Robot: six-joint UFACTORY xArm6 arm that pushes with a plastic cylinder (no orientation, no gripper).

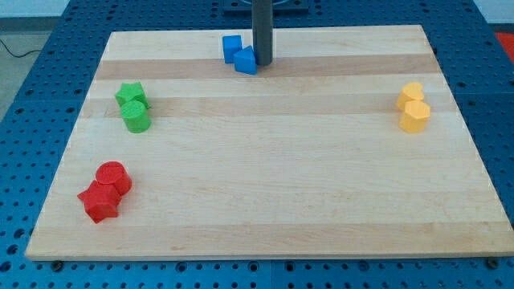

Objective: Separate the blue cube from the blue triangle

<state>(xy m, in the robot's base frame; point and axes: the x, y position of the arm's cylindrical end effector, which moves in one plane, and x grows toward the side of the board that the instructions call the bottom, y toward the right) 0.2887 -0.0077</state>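
Observation:
Two blue blocks sit touching near the view's top centre of the wooden board (265, 160). The left one (231, 47) looks like the blue cube. The right one (246, 60) looks like the blue triangle. My tip (263, 63) is at the lower end of the dark rod, just to the right of the blue triangle, touching or nearly touching its right side.
Two green blocks (132, 106) sit together at the left. Two red blocks (105, 191) sit together at the lower left. Two yellow blocks (414, 107) sit together at the right. The board lies on a blue perforated table.

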